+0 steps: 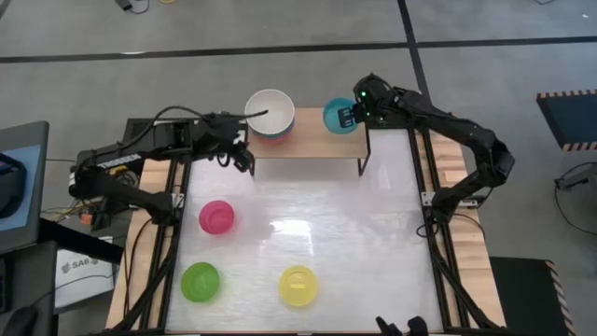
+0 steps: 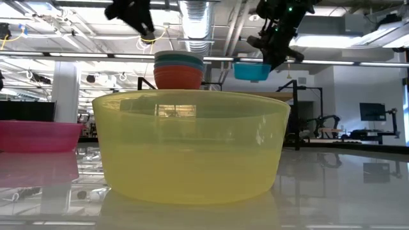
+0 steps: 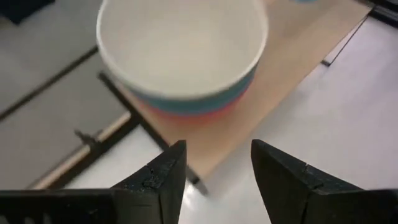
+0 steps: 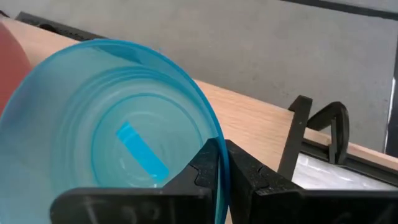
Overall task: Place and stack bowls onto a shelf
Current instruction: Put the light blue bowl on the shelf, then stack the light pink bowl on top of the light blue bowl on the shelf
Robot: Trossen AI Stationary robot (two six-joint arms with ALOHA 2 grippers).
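1. The shelf (image 1: 312, 140) stands at the far edge of the white table (image 1: 373, 233), its light wooden top on thin black legs
2. A stack of large bowls (image 1: 270, 115) sits on the left part of the shelf top: a white bowl (image 3: 180, 46) on top, teal and then red rims showing under it in the left wrist view
3. The left gripper (image 1: 241, 154) hangs just beside the stack, on its near left side, apart from it; its jaws are spread with nothing between them, and the left wrist view looks down past the two dark fingers (image 3: 165, 180) at the white bowl
4. The right gripper (image 1: 347, 116) is over the right part of the shelf; its jaws are pinching the rim of the cyan bowl (image 4: 118, 130), with the wall of the bowl clamped between the fingers
5. In the low view the cyan bowl hangs tilted, level with the middle of the stack; whether it touches the shelf I cannot tell
6. Three small bowls rest on the table, well apart from the shelf: the magenta bowl (image 1: 216, 217) at the left, the lime green bowl (image 1: 201, 282) near the front left, and the yellow bowl (image 1: 298, 286) at the front middle
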